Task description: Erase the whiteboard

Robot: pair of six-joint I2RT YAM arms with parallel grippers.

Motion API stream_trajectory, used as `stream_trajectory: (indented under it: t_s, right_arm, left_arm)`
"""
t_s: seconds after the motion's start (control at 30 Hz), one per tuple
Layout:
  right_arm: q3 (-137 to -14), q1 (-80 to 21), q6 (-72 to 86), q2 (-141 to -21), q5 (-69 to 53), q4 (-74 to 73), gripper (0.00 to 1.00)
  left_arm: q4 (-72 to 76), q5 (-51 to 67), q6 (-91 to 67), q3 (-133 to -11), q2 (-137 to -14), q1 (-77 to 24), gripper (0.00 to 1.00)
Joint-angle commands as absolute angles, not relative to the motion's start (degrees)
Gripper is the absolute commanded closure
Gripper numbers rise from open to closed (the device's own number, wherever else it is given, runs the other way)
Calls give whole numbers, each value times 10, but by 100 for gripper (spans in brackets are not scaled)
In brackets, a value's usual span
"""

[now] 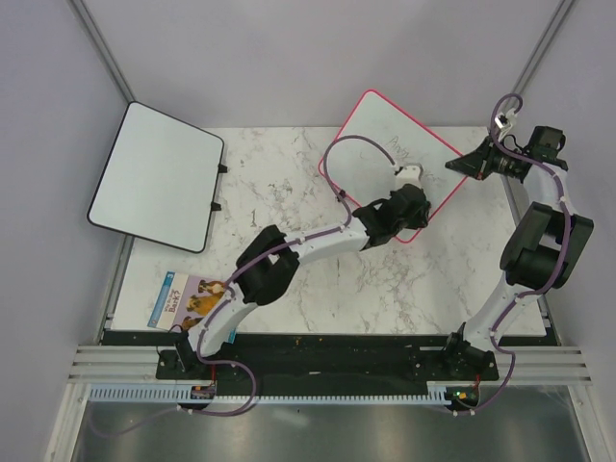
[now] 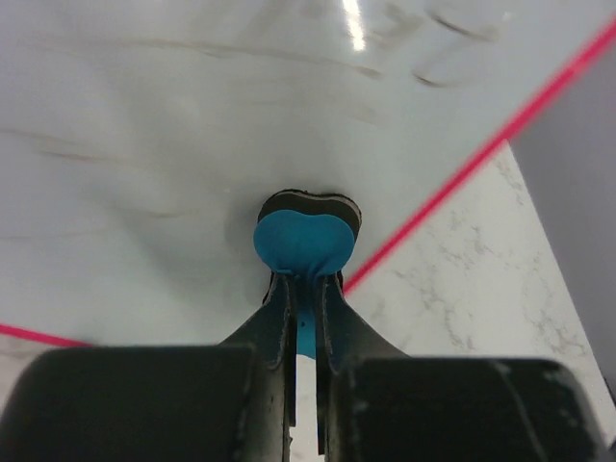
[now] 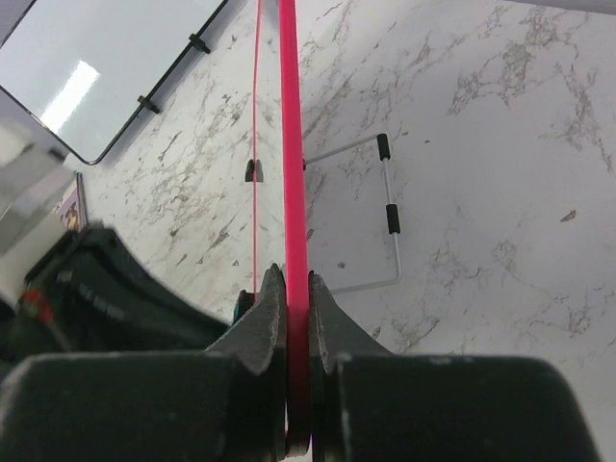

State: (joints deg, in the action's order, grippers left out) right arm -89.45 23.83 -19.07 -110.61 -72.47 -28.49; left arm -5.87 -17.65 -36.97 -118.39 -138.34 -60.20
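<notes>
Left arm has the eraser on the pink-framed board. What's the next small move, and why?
Probably slide the eraser forward across the whiteboard toward the grey scribbles: they lie ahead of it, unwiped. The left gripper is shut on the eraser, which seems to rest on the surface, and the right gripper clamps the pink frame, steadying the board.

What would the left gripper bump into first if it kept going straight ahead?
The whiteboard. The left gripper pinches a blue eraser whose tip looks pressed against the white surface, though contact is hard to confirm.
</notes>
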Motion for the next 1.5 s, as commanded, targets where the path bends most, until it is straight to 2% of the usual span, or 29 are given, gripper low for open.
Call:
stream_trajectory:
  t_s: [0.0, 0.17, 0.37, 0.57, 0.73, 1.0, 1.27, 1.37, 1.47]
  right_arm:
    - [-853, 192, -318, -1133, -635, -360, 100]
    - [-860, 192, -316, -1134, -633, -364, 100]
    - [-899, 192, -310, -1154, -613, -400, 100]
    - [-967, 190, -399, -1180, -595, -540, 100]
    - [-957, 180, -429, -1175, -580, -561, 100]
    - [-966, 161, -426, -1172, -555, -567, 100]
    - [-971, 153, -418, -1172, -548, -569, 100]
    - [-971, 151, -417, -1168, -548, -569, 100]
    - [-972, 149, -417, -1167, -544, -568, 100]
  left_arm:
    - [28, -275, -332, -1065, -1315, -508, 98]
    - [4, -274, -336, -1081, -1322, -466, 98]
    - [-31, -288, -320, -1159, -1381, -426, 98]
    - [-32, -296, -309, -1206, -1413, -406, 98]
    - [13, -219, -289, -1209, -1414, -409, 98]
    - [27, -86, -170, -1322, -1447, -473, 98]
    - [4, 27, -23, -1335, -1472, -561, 98]
    - [-32, 49, 26, -1340, -1481, -593, 98]
    - [-46, 7, 67, -1349, -1492, -620, 98]
